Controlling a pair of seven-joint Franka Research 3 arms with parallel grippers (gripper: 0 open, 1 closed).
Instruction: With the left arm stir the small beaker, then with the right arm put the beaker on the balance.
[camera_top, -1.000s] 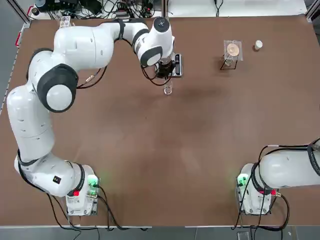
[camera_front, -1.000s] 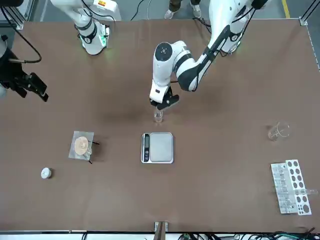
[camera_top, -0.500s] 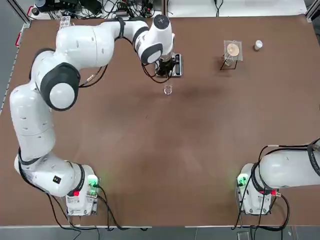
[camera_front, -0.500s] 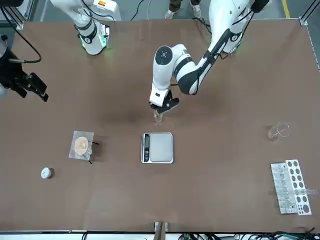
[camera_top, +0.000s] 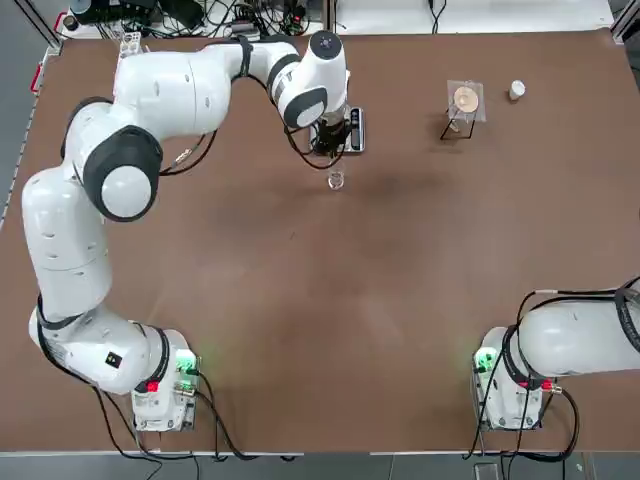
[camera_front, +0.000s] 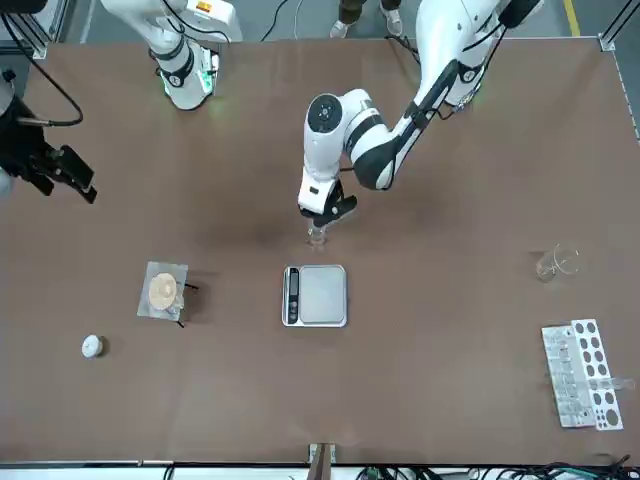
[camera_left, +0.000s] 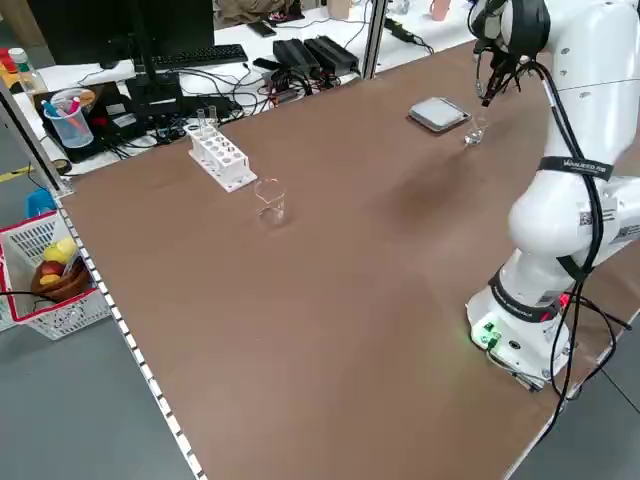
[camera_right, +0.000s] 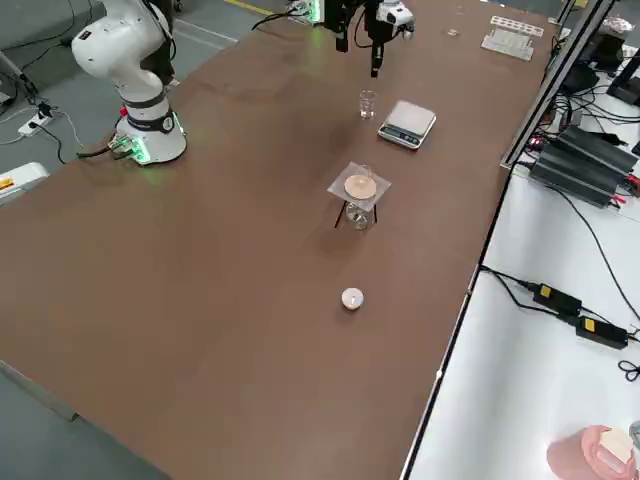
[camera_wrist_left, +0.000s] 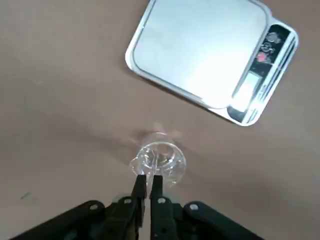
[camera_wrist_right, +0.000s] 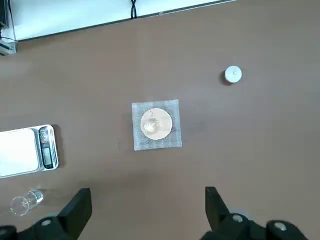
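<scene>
The small beaker (camera_top: 335, 180) (camera_front: 317, 235) (camera_wrist_left: 159, 160) stands upright on the brown table, just on the robot's side of the balance (camera_front: 318, 295) (camera_wrist_left: 200, 55). My left gripper (camera_top: 330, 150) (camera_front: 322, 215) (camera_wrist_left: 148, 186) hangs right above the beaker. Its fingers are pressed together on what looks like a thin clear rod that reaches down into the glass. The balance pan is bare. My right gripper (camera_front: 60, 175) (camera_wrist_right: 145, 207) hovers open and holds nothing, high over the table's right side, far from the beaker (camera_wrist_right: 25, 201).
A tripod with a mesh square and a tan disc (camera_top: 464, 100) (camera_front: 165, 290) stands right of the balance, with a small white cap (camera_top: 516, 90) beyond it. A larger glass beaker (camera_front: 555, 262) and a white test-tube rack (camera_front: 580, 372) sit on the far left side.
My left gripper has shifted slightly over the small beaker, a little toward the balance. The beaker and the right arm have stayed where they were.
</scene>
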